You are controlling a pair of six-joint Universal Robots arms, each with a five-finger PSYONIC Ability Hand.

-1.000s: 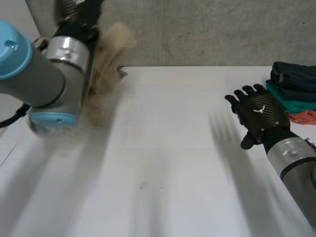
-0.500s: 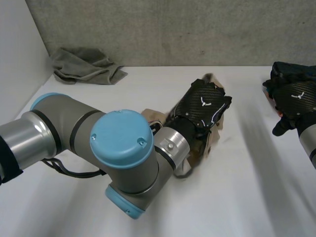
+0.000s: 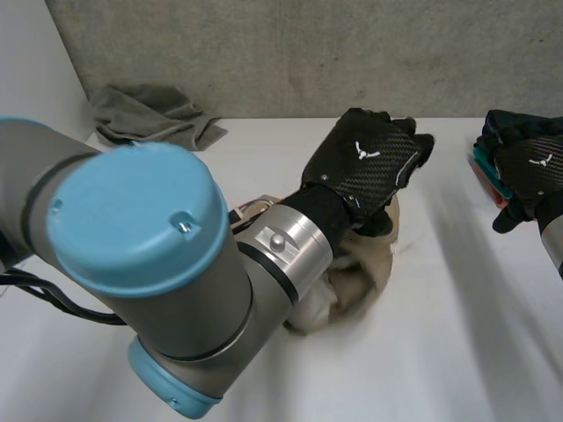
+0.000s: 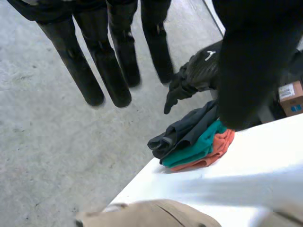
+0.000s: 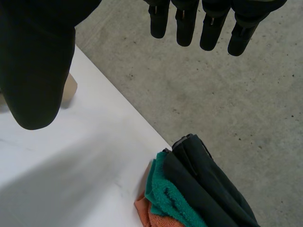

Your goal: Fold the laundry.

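Left hand: we see the left hand (image 3: pixel 369 167) just right of the head view's centre, back upward, over the far end of the beige cloth (image 3: pixel 361 272).
Left hand state: in its wrist view the fingers (image 4: pixel 116 66) are partly bent and spread, with the thumb (image 4: pixel 255 61) well apart from them. We see nothing held between them, and the hand is about half open.
Left arm: the left arm (image 3: pixel 132 264) takes up the lower left of the head view, and its wrist lies across the near part of the beige cloth.
Beige cloth: we find it bunched and unfolded on the table (image 3: pixel 440 352), slightly right of the head view's centre. In the left wrist view an edge of it lies under the palm.
Right hand: the right hand (image 3: pixel 532 171) sits at the right edge of the head view, over the folded stack (image 4: pixel 194 139).
Right hand state: its fingers (image 5: pixel 184 23) hang straight and apart in its wrist view, holding nothing.
Folded stack: dark grey on top, teal in the middle and orange beneath, at the table's far right corner.
Grey towel: a grey towel (image 3: pixel 149 119) lies crumpled in the upper left of the head view, against the wall.
Other: a cardboard box (image 4: pixel 291 97) stands beyond the table edge, beside the left thumb.
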